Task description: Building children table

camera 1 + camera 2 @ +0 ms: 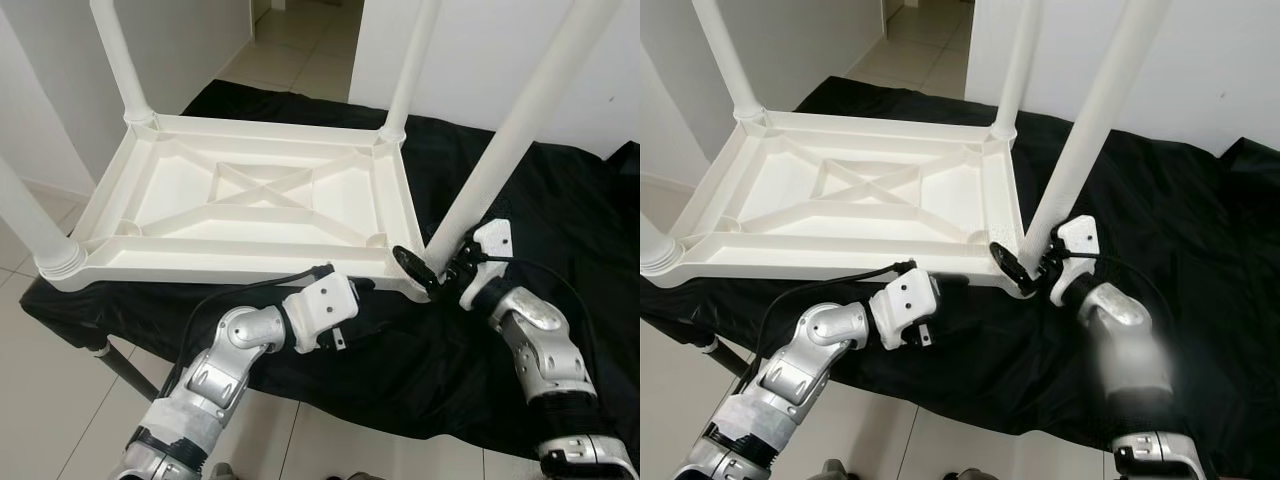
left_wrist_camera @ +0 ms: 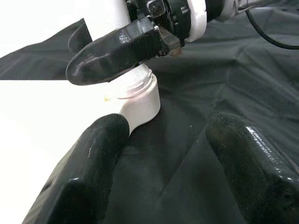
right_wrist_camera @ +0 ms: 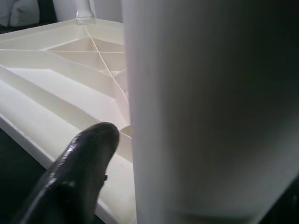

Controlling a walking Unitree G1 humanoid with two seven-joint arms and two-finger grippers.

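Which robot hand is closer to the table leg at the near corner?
Right. The right gripper is open around the near-corner leg at its base; the left gripper sits beside the tabletop corner, fingers open.

A white plastic table top [image 1: 250, 200] is laid upside down, four legs upright; the nearest leg [image 1: 510, 140] is between the right gripper's open fingers.

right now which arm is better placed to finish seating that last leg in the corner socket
Right. The right gripper is already open around the leg at the socket; the left gripper sits open beside the tabletop corner.
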